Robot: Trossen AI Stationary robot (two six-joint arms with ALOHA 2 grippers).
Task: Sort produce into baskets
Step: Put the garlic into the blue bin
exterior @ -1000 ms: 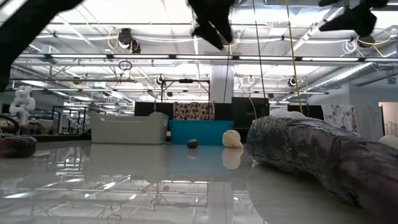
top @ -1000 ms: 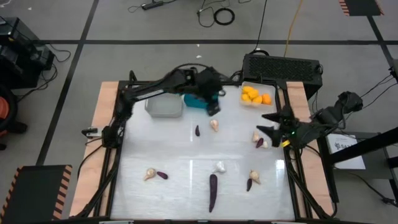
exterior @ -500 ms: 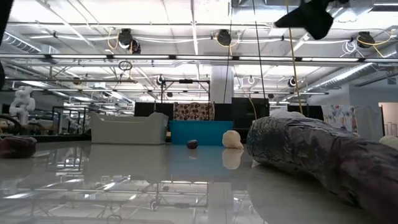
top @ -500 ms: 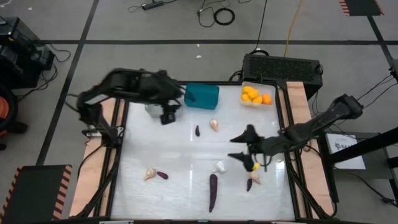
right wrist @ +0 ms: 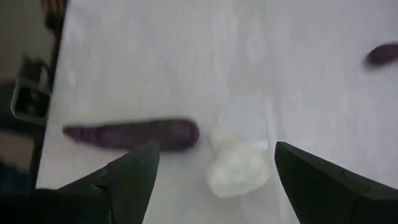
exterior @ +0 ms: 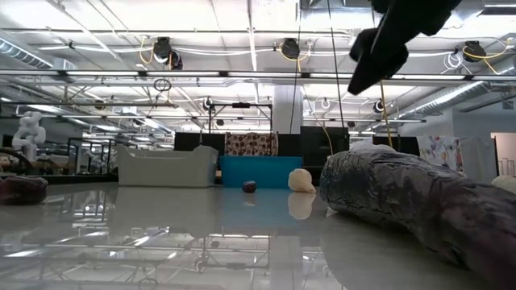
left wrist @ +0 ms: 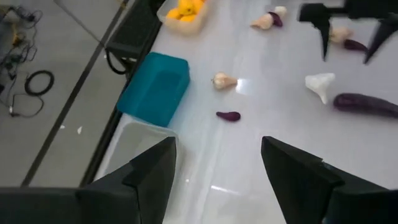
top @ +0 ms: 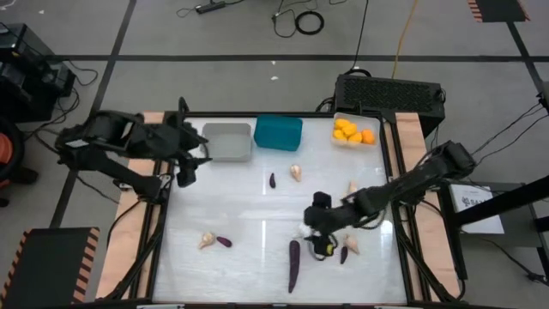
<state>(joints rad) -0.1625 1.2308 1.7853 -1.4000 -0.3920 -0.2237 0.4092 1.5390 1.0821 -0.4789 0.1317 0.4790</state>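
My right gripper (top: 316,233) is open above the table's near middle. In the right wrist view (right wrist: 214,180) its fingers stand on either side of a pale bulb (right wrist: 238,171), apart from it. A long purple vegetable (right wrist: 134,134) lies beside the bulb. My left gripper (top: 184,167) is open and empty at the table's left edge, and its wrist view (left wrist: 217,168) shows the same. The grey basket (top: 227,142), the teal basket (top: 278,133) and the clear basket (top: 354,130) holding orange fruits stand along the far edge.
Loose pieces lie on the white table: a small purple piece (top: 272,180) and a bulb (top: 296,172) near the middle, a bulb (top: 352,186) at right, a bulb and purple piece (top: 214,241) near left, another pair (top: 346,250) near right. A black box (top: 390,90) stands behind the table.
My left gripper has swung from beside the teal basket toward the table's left edge, staying open. My right gripper has gone from the table's right side toward the near middle, over the pale bulb, staying open. No produce has moved.
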